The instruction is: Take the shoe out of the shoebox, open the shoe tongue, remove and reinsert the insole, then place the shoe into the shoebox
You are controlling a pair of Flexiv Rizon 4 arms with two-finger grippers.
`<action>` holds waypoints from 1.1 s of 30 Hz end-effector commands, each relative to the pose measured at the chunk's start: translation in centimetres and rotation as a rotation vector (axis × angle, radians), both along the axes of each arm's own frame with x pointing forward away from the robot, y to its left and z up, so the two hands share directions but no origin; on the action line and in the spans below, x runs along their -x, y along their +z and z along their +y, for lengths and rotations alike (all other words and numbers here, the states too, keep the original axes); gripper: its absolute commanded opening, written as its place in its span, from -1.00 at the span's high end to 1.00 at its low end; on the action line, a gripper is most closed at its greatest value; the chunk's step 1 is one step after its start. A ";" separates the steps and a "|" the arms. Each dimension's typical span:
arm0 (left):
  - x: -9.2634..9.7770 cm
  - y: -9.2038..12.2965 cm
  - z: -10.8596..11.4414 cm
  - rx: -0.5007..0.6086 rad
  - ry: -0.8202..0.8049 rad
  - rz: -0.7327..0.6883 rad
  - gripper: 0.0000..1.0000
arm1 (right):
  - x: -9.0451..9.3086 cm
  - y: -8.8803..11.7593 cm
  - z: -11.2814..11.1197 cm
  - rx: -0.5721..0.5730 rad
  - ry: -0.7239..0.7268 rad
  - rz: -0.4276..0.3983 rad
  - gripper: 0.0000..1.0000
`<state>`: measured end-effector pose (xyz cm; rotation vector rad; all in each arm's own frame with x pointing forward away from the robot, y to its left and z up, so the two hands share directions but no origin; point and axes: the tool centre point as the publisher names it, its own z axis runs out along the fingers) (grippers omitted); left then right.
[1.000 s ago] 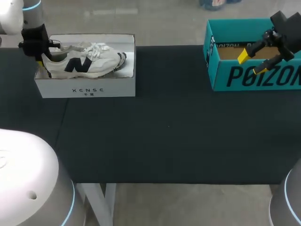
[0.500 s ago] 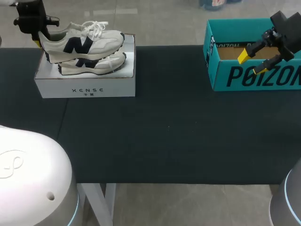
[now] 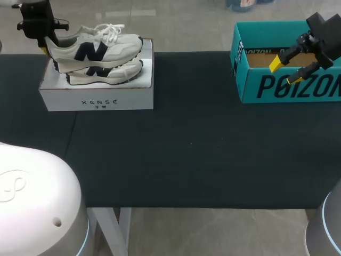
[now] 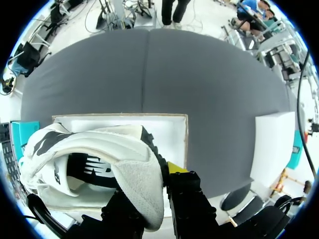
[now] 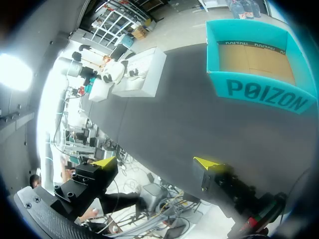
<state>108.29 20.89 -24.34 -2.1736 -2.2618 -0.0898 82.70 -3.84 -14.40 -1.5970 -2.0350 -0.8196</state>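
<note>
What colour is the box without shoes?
Teal box, dark lettering; clearest in the head view.

shoe (image 3: pixel 98 47) over shoebox (image 3: pixel 96 101), far left; another shoe (image 3: pixel 106 76) inside; second box (image 3: pixel 264 88) right

An open teal box (image 3: pixel 251 89) stands on the black table (image 3: pixel 186 160).

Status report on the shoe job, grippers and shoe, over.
Left gripper shut on white sneaker at the heel. Right gripper open, near the teal box. Sneaker held just above the white shoebox, second sneaker inside it. Nothing in the way.
</note>
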 end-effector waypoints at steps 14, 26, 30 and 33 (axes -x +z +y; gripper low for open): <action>9.0 3.4 -17.3 -0.007 -0.137 -0.154 1.00 | -0.1 -0.1 0.0 0.002 0.000 0.001 -1.00; 15.2 -1.9 -23.6 0.008 -0.127 -0.173 1.00 | -0.1 -0.1 0.0 0.002 0.000 0.001 -1.00; 16.1 -4.7 -25.2 0.065 -0.174 -0.128 1.00 | -0.1 -0.1 0.0 0.002 0.000 0.001 -1.00; 16.7 -6.8 -26.2 0.070 -0.188 -0.127 1.00 | -0.1 -0.1 0.0 0.002 0.000 0.001 -1.00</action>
